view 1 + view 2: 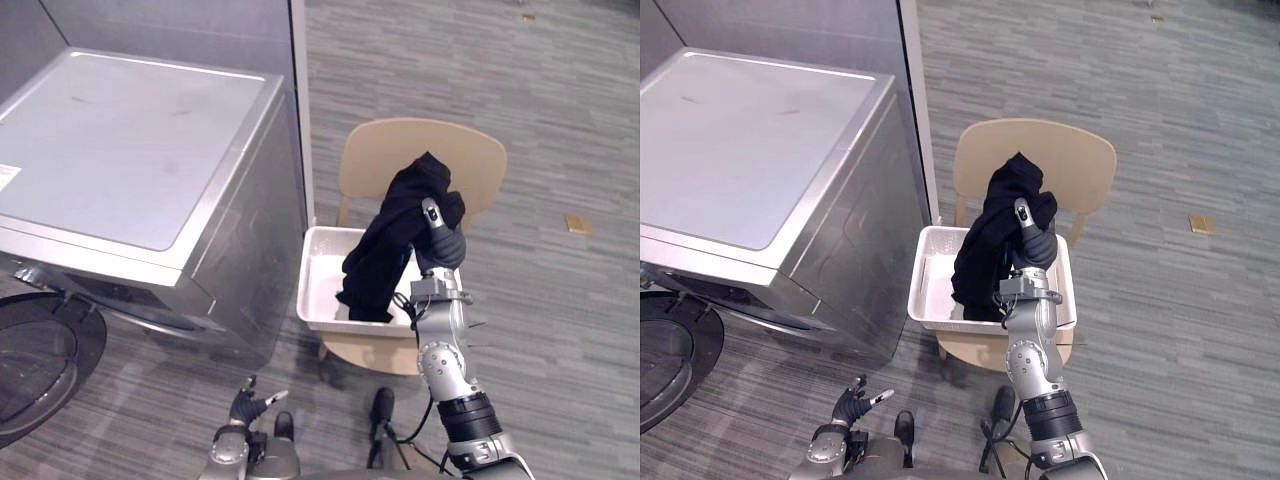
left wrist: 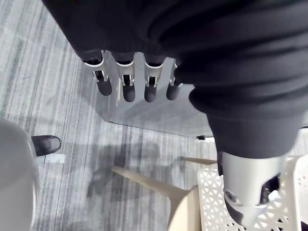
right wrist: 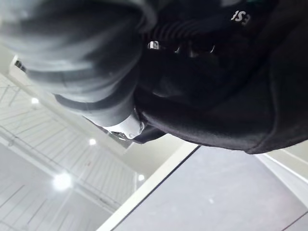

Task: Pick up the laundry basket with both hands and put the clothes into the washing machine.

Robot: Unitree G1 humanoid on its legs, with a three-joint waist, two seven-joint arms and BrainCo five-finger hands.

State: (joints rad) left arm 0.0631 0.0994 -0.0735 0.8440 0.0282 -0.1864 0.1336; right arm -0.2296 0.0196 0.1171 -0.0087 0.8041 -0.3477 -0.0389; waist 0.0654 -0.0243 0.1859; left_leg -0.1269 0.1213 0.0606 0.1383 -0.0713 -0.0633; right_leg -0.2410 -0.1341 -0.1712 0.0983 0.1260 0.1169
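Note:
My right hand (image 1: 443,245) is raised above the white laundry basket (image 1: 318,268) and is shut on a black garment (image 1: 395,235). The garment drapes over the hand, and its lower end hangs down into the basket. In the right wrist view the black cloth (image 3: 216,96) wraps the curled fingers. The basket stands on a beige chair (image 1: 420,150), right beside the silver washing machine (image 1: 130,150). The machine's round dark door (image 1: 40,360) is swung open at its lower left. My left hand (image 1: 245,408) hangs low in front of the machine with relaxed fingers (image 2: 125,82) and holds nothing.
A grey partition wall (image 1: 200,30) rises behind the machine, its edge close to the chair. Past my left hand's fingers are a chair leg (image 2: 144,180) and the basket's lattice wall (image 2: 211,192). A small tan tile (image 1: 577,223) lies on the grey floor to the right.

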